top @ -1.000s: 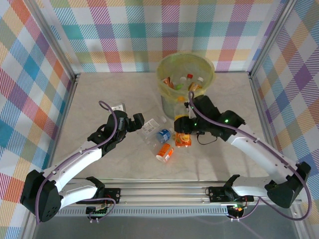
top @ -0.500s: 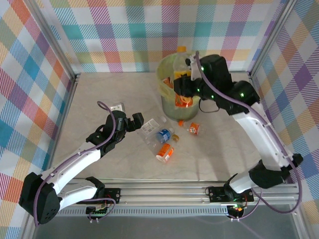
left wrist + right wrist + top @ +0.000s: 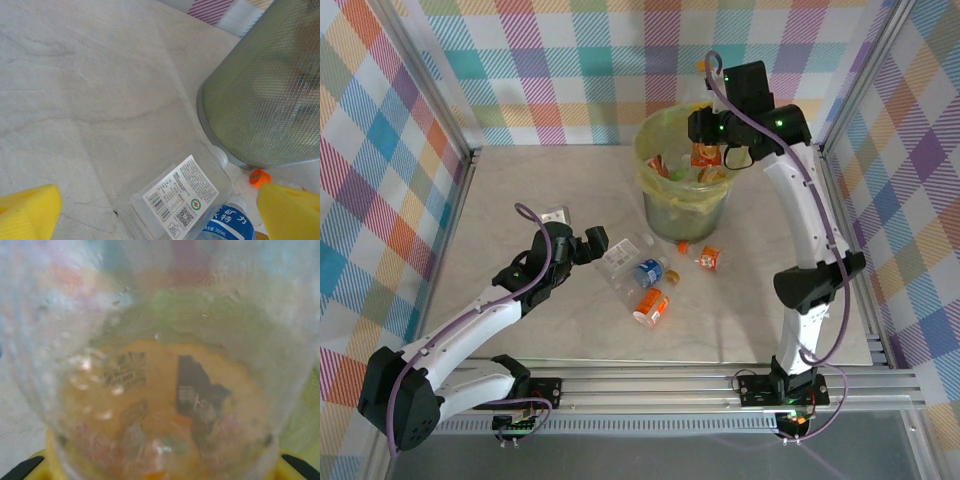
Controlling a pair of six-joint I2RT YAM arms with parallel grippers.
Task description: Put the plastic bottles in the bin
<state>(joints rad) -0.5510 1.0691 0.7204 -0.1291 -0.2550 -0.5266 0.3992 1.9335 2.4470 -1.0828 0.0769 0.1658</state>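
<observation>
My right gripper (image 3: pixel 706 148) hangs over the olive-green bin (image 3: pixel 661 214), shut on an orange-labelled bottle (image 3: pixel 702 155); in the right wrist view that bottle (image 3: pixel 160 390) is pressed blurry against the lens. The bin holds several bottles. On the table lie a clear bottle with a white label (image 3: pixel 621 257) (image 3: pixel 182 197), a blue-labelled bottle (image 3: pixel 648 270) (image 3: pixel 230 225), an orange bottle (image 3: pixel 650 305) and a small orange bottle (image 3: pixel 710 258). My left gripper (image 3: pixel 595 244) (image 3: pixel 157 212) stands open just left of the clear bottle, its yellow pads either side of it, not touching.
The small orange bottle, its cap (image 3: pixel 682 246) (image 3: pixel 260 177) on, lies by the bin's foot. The bin's mesh wall (image 3: pixel 265 95) rises close to the right of my left gripper. Metal frame posts and checked walls enclose the table; bare tabletop (image 3: pixel 520 180) stretches left and behind.
My right arm lifted the orange-labelled bottle from the table by the bin's foot up over the bin's rim. The small orange bottle and its cap came into sight. The left arm stayed put.
</observation>
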